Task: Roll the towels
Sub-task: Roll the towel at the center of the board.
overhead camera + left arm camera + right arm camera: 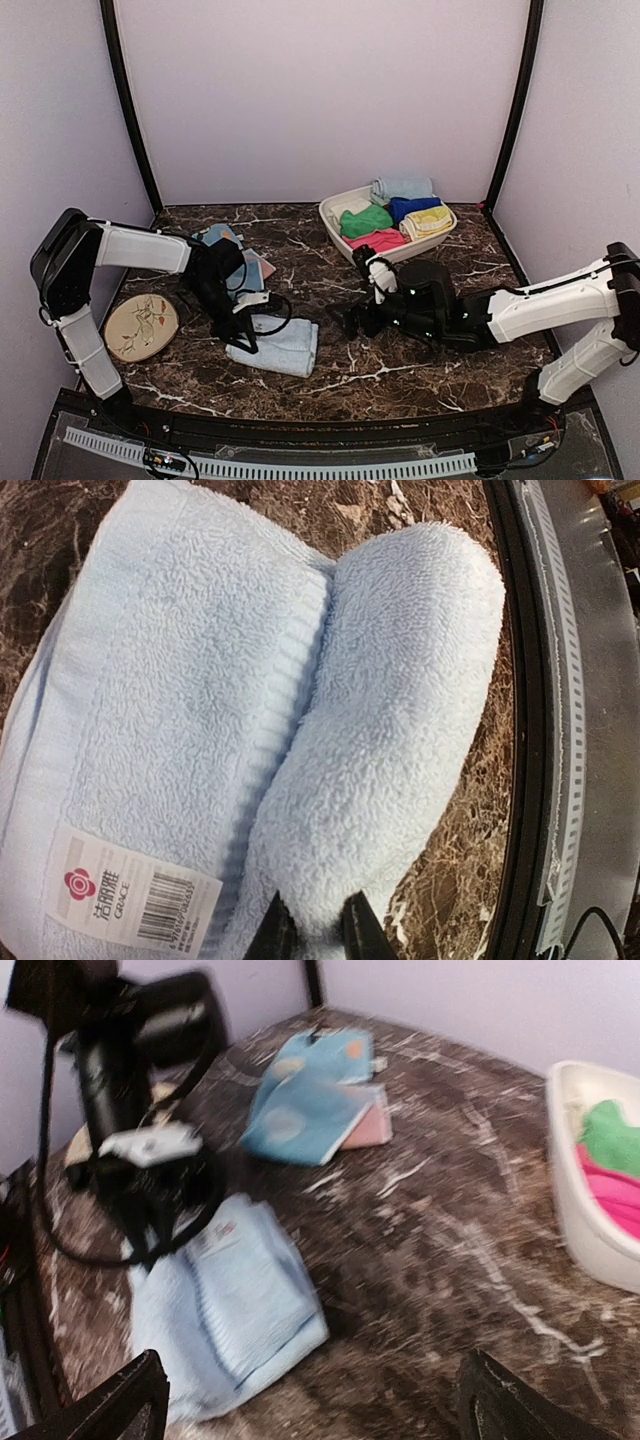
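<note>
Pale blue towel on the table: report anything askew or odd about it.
The pale blue terry cloth towel is only half rolled, the roll sitting against its flat part. A paper barcode label is attached at one corner. Nothing torn or spilled.

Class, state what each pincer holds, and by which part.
Left pincer: pale blue towel, pinched at the rolled part's end. Right pincer: open, nothing.

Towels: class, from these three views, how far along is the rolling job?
Done: neither towel is fully rolled. In hand: the pale blue towel is partly rolled, with the left arm's fingers pinching the roll's end; the right arm's fingers stand open, empty. Left: finishing that roll, then the spotted towel, lying unrolled farther back.
</note>
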You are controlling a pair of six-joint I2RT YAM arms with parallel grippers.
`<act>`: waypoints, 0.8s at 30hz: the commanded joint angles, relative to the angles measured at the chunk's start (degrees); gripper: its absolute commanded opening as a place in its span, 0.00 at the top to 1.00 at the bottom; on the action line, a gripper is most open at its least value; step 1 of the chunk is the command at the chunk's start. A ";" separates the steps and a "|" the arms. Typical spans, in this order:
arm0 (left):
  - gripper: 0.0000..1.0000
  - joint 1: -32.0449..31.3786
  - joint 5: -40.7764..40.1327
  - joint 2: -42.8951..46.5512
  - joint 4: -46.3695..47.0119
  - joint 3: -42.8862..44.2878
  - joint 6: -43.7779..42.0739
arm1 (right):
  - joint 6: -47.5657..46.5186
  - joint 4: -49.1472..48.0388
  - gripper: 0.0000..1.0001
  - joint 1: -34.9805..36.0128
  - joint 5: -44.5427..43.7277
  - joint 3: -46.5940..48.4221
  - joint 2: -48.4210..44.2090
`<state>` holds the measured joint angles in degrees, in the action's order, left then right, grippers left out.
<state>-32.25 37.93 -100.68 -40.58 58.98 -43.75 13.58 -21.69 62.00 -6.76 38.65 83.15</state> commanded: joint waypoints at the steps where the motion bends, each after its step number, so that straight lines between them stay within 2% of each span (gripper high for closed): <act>1: 0.93 0.15 -1.22 -5.19 -7.49 1.41 -0.70 | 2.30 -2.10 0.00 -1.78 -24.38 -0.58 -2.74; 3: 0.93 0.54 -1.66 -7.84 -7.33 3.06 0.62 | -5.73 -9.96 0.00 -1.63 -14.90 -3.70 -4.01; 5: 0.93 1.08 -1.36 -10.00 -7.41 4.53 1.74 | -14.48 -12.97 0.01 0.86 -11.33 -4.75 -3.28; 8: 0.95 1.41 -3.27 -12.54 -6.60 5.87 3.41 | -30.25 -9.05 0.05 8.58 -13.99 -2.36 1.52; 12: 0.94 1.49 -6.27 -14.88 -7.37 7.05 3.67 | -44.00 -10.86 0.07 16.95 -15.45 -1.04 7.52; 18: 0.94 1.51 -8.09 -16.07 -6.89 7.55 4.62 | -55.72 -11.79 0.21 20.77 -13.67 7.26 19.61; 24: 0.94 1.49 -8.81 -16.26 -6.88 7.80 4.63 | -62.83 -11.84 0.27 20.44 -12.55 14.44 28.65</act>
<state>-30.35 41.43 -112.31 -51.03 68.93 -39.66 -41.76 -30.79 82.52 -20.01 49.12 107.90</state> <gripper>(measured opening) 0.129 0.749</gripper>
